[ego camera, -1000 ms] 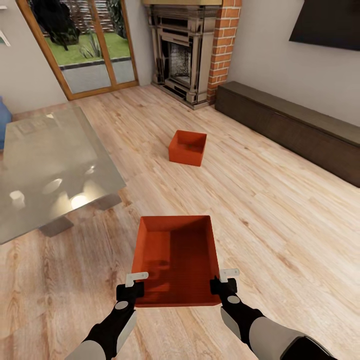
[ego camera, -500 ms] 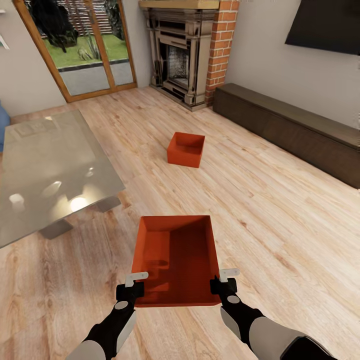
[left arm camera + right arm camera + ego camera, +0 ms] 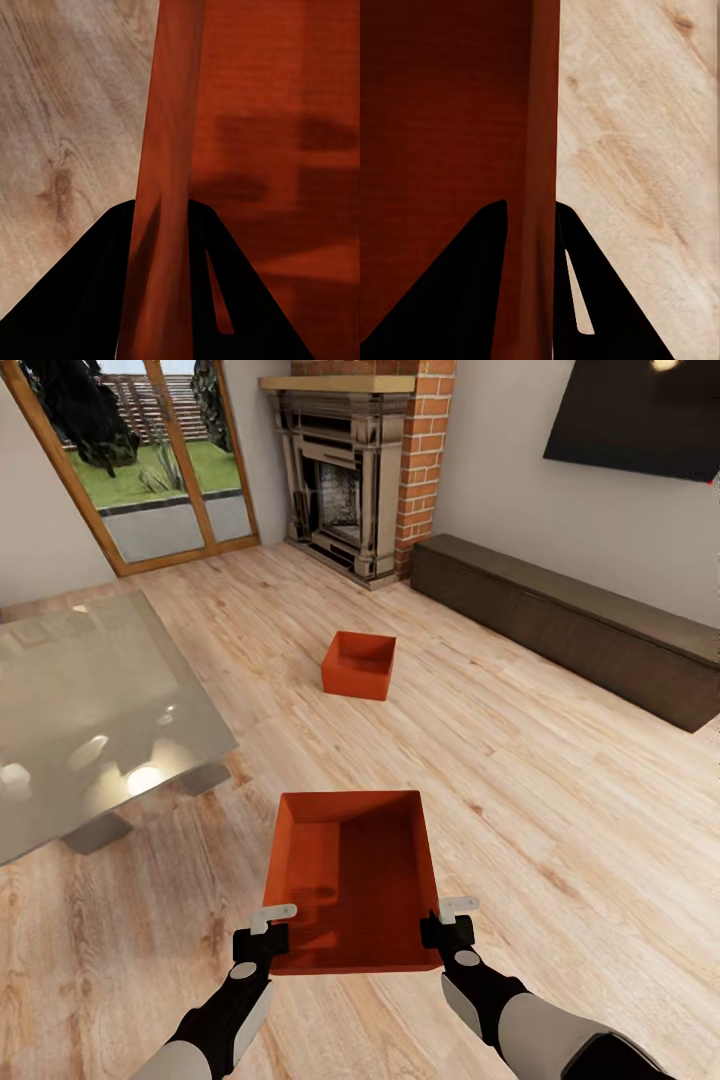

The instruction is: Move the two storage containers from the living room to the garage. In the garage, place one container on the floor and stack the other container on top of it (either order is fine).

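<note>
Forearms: pale grey shells over black joints
Wrists: black, each with a small round grey cap
Left gripper [image 3: 266, 930]: black body, small white bracket on top
Right gripper [image 3: 447, 923]: same black body and white bracket
Jaws: black tapered wedges in wrist views

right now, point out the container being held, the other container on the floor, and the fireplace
held storage container [image 3: 350, 880], head view, on its inner base
second storage container [image 3: 357, 678], head view, on its near outer wall
fireplace [image 3: 340, 490], head view, on its dark firebox opening
</note>
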